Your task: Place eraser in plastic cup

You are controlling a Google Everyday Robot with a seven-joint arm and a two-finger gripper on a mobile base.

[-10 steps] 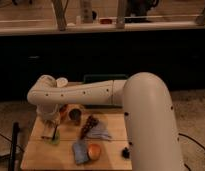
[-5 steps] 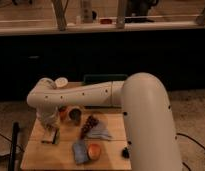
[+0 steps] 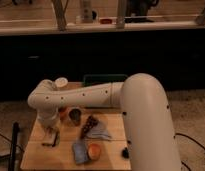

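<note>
Wooden table [image 3: 31, 154], left edge: gripper [image 3: 51, 137] low, eraser unseen.

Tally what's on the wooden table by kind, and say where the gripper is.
Cups: 2, a pale cup at the back and a dark cup
Cloths: 2, a blue cloth and a grey cloth
Orange round item: 1
Total: 5, plus other items
The gripper is low over the wooden table, near its left edge.

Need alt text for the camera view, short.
A white robot arm reaches left across a small wooden table, its gripper low over the table's left side. Near it stand a white cup and a dark cup; a blue cloth and an orange object lie in front.
</note>
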